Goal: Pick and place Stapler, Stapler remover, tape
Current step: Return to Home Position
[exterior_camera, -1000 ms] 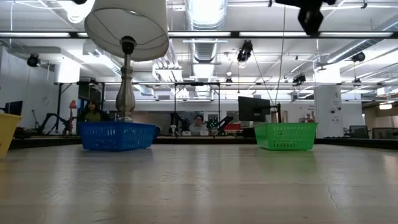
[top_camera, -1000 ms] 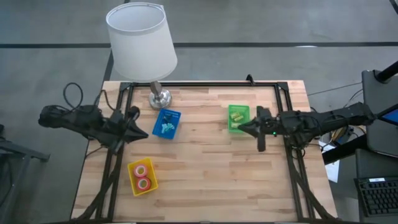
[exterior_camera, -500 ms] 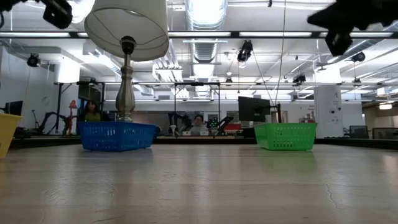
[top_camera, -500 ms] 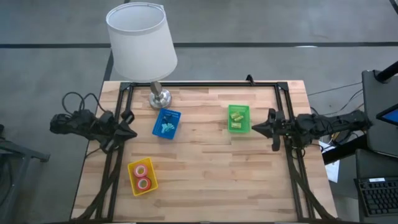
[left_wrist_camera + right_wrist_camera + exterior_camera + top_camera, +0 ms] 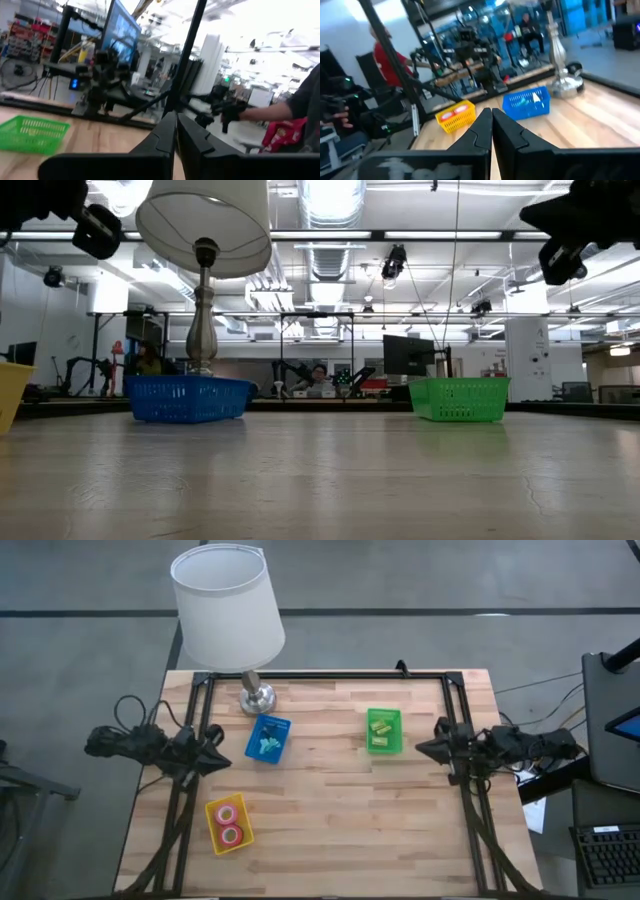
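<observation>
Two rolls of tape [image 5: 229, 823], one pink and one red, lie in a yellow tray [image 5: 214, 837] near the table's front left. A blue tray [image 5: 268, 738] holds small pale things and a green tray [image 5: 383, 730] small yellow-green ones. Which is the stapler and which the stapler remover I cannot tell. My left gripper [image 5: 217, 761] hangs shut at the table's left edge, left of the blue tray, its fingers together [image 5: 176, 131]. My right gripper [image 5: 420, 748] hangs shut at the right edge, just right of the green tray, with its fingers together too [image 5: 491, 120]. Neither holds anything.
A lamp with a white shade [image 5: 227, 602] stands at the far left on a metal base [image 5: 257, 698]. A black frame [image 5: 330, 675] runs along the table's far edge and sides. Bare wood [image 5: 340, 810] lies between the trays and the near edge. People are in the room beyond.
Both arms have drawn back and sunk. My right gripper has gone from beside the green tray toward the table's right edge and come down. My left gripper has come down and drawn a little toward the left edge. Both stayed shut, and the trays have not moved.
</observation>
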`<control>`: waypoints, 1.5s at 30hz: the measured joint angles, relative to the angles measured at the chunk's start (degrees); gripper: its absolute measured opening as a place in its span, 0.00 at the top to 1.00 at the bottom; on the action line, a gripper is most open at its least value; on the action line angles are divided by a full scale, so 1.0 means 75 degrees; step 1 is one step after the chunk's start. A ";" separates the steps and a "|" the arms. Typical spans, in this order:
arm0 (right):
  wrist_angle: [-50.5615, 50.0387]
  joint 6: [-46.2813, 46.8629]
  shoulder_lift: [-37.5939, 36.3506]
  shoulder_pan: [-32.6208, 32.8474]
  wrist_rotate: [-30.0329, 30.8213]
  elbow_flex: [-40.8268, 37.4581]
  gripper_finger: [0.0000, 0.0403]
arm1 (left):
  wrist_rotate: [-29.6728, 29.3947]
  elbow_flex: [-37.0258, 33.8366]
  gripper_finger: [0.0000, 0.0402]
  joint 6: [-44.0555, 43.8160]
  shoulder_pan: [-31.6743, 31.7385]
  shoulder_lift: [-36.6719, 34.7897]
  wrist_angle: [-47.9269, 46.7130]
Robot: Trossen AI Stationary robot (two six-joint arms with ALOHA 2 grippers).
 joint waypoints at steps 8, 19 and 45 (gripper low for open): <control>0.0005 -0.0870 -0.0369 0.0002 -0.0015 -0.0392 0.98 | -0.0020 -0.0358 0.95 0.0219 0.0000 -0.0016 0.0123; 0.0889 -0.0963 -0.0282 0.0004 -0.0947 -0.1496 0.98 | -0.0064 -0.1445 0.95 0.0171 0.0000 -0.0008 0.1185; 0.0895 -0.0704 0.0120 0.0003 -0.0951 -0.1493 0.98 | -0.0652 -0.1472 0.95 -0.0279 0.0012 0.0054 0.0738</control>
